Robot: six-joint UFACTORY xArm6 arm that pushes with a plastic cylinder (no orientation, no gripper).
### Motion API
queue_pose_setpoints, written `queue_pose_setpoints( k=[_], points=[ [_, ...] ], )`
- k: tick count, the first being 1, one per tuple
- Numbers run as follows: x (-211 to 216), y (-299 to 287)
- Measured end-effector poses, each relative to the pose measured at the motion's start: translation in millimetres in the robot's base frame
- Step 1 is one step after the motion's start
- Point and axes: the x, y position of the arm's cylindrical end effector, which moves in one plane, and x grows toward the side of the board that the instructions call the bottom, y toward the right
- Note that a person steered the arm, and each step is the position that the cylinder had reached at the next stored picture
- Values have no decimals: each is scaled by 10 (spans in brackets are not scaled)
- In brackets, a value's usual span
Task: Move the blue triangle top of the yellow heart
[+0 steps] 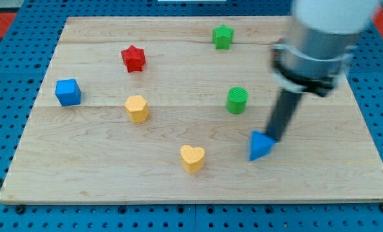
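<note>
No legible text, labels, brand marks, numbers or signs anywhere in the camera view. Block faces are plain single colours, unmarked. Wooden board (178,187) shows bare grain only, edge to edge.

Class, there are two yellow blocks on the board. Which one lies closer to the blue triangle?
The yellow heart, near the view's bottom, just left of the blue triangle. The yellow hexagon sits farther up and left. My tip touches the triangle's upper right.
</note>
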Motion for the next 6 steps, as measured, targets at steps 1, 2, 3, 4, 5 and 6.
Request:
queue_pose_setpoints(
  k=[1,2,3,4,5,6],
  points=[
    [52,667],
    [562,711],
    [552,68],
    [176,-471],
    [61,-482],
    [61,459]
  ],
)
